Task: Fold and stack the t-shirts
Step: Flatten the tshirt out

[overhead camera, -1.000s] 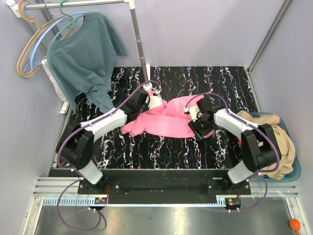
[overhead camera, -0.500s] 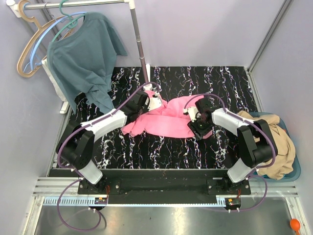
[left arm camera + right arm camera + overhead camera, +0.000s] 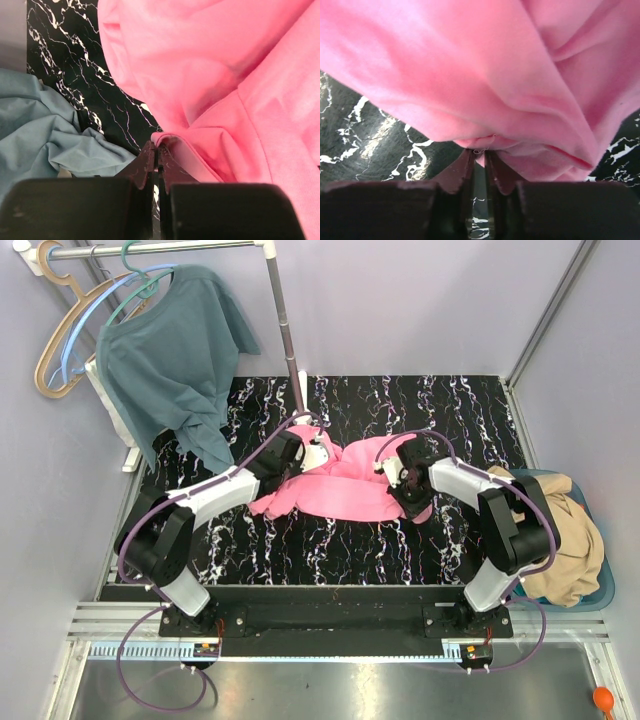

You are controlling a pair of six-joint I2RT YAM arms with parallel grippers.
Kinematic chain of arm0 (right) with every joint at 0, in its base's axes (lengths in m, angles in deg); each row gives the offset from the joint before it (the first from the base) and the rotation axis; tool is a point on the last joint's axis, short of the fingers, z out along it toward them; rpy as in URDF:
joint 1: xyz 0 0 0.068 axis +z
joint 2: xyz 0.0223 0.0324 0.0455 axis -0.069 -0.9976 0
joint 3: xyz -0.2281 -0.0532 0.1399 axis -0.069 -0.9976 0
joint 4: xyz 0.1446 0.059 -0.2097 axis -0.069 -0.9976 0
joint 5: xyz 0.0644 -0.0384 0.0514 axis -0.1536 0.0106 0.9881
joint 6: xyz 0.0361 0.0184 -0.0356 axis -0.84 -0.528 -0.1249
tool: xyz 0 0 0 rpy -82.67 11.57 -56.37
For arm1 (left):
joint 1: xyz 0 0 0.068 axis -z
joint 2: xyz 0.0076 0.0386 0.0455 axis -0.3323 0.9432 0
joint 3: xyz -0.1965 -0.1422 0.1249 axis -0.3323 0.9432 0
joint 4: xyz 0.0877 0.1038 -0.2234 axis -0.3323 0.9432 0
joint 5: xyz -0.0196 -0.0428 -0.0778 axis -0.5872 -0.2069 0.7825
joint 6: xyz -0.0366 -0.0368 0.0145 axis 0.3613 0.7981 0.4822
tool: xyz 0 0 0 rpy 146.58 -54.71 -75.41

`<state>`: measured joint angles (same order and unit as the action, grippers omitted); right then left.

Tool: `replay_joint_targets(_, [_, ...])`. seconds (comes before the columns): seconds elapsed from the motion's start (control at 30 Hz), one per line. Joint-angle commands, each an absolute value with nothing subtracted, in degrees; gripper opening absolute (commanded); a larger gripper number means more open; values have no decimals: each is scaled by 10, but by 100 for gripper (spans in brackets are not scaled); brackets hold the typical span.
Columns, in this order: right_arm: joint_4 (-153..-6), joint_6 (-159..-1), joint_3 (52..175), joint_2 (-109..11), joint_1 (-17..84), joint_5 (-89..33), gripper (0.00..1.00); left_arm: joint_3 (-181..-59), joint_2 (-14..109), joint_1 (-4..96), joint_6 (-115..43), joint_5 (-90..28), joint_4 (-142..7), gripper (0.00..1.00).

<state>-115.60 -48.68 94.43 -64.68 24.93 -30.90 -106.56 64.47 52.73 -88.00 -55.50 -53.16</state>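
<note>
1. Pink t-shirt (image 3: pixel 345 485) lies crumpled mid-desk (image 3: pixel 450 410), between the two arms, unfolded, with folds bunched over each other.
2. Left pincer (image 3: pixel 157 147) is at the shirt's far-left edge, jaws together and clamped on a pink hem; likely an anchor corner for spreading the shirt flat.
3. Right pincer (image 3: pixel 480 152) is at the right edge, jaws nearly together with a pink fold at the tips. I cannot tell if the grip has bitten; it looks like the opposite hold for a two-point stretch.
4. Tan-beige t-shirt (image 3: pixel 570 530) is heaped in a blue bin (image 3: pixel 600 595) just off the right desk edge, waiting, not yet folded.
5. Teal-blue shirt (image 3: pixel 170 360) hangs on a hanger far left with its tail draped onto the desk; not part of the stack.
6. Judgement: early stage, nothing stacked yet.
</note>
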Motion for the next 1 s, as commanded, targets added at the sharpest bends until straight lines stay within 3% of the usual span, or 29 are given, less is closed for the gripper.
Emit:
replay_joint_targets(0.0, [-1101,-482,938,-691,254,-309,10,-1056,618,527,-868,-551,-557,0])
replay_joint_targets(0.07, [-1101,-482,939,-692,253,-316,0,-1052,616,527,-866,-551,-556,0])
replay_joint_targets(0.37, [-1143,-486,948,-610,254,-354,0,-1045,570,528,-852,-547,-535,0])
replay_joint_targets(0.7, [-1244,-507,1092,-478,254,-425,0,-1082,438,528,-811,-518,-474,0])
replay_joint_targets(0.97, [-1244,-501,1206,-474,248,-544,0,-1195,389,528,-828,-550,-440,0])
